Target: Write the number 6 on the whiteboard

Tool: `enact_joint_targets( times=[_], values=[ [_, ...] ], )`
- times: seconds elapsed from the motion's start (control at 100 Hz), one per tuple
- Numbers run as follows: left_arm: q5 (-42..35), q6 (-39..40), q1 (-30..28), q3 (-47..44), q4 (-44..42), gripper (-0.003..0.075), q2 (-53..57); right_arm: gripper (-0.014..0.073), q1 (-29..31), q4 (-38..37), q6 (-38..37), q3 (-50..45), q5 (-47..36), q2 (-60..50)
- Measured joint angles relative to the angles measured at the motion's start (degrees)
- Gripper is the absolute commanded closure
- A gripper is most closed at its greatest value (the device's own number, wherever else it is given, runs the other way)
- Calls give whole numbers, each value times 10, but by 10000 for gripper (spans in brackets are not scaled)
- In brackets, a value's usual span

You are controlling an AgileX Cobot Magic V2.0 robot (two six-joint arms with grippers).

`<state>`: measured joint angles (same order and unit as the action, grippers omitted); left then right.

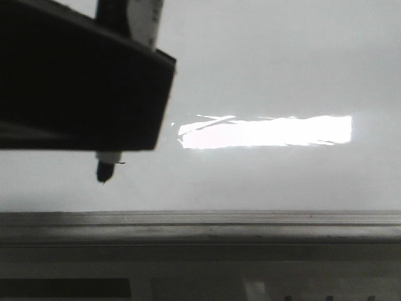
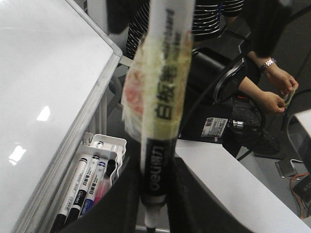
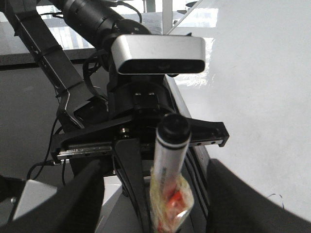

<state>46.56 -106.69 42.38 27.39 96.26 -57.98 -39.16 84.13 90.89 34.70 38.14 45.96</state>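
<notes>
The whiteboard (image 1: 282,63) fills the front view, with a bright glare patch across its middle. My left gripper (image 1: 106,141) hangs at the upper left, shut on a black-and-white marker (image 2: 163,97) wrapped in yellowish tape. The marker's black tip (image 1: 103,174) is at the board's lower left, and I cannot tell whether it touches. A short dark dash (image 1: 119,163) lies beside the tip; no number 6 shows. In the right wrist view my right gripper (image 3: 155,167) is open, its dark fingers (image 3: 73,204) spread either side of the taped marker (image 3: 170,160).
A grey metal ledge (image 1: 250,219) runs along the board's bottom edge. A white tray (image 2: 109,143) with several spare markers hangs below the board (image 2: 39,73). A seated person (image 2: 272,82) and a white table corner (image 2: 233,184) are behind. The left wrist's silver camera (image 3: 160,53) faces the right arm.
</notes>
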Motion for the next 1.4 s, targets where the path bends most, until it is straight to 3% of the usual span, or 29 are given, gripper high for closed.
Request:
enact_joint_targets(
  times=[0.3,0.37,0.54,0.63,0.7,0.87,0.94,1.19,1.4],
  values=[
    [0,0,0,0,6,740,0,202,0,61,56,13,5,64],
    [0,0,0,0,13,740,0,302,0,65,57,19,9,74],
    [-1,0,0,0,26,740,0,669,0,68,60,24,15,87],
    [-10,2,0,-1,31,725,0,662,0,66,67,24,12,87],
    [-16,2,0,-1,35,643,0,657,0,66,68,24,10,87],
    [-43,9,0,-1,45,250,0,656,0,58,68,25,-13,84],
    [-65,27,-1,-1,50,179,7,656,0,46,67,25,-49,72],
    [-193,72,-1,-2,58,260,123,655,0,6,67,-5,-201,-25],
    [-413,111,-1,-24,72,469,286,655,-1,-45,102,-50,-310,-88]
  ],
)
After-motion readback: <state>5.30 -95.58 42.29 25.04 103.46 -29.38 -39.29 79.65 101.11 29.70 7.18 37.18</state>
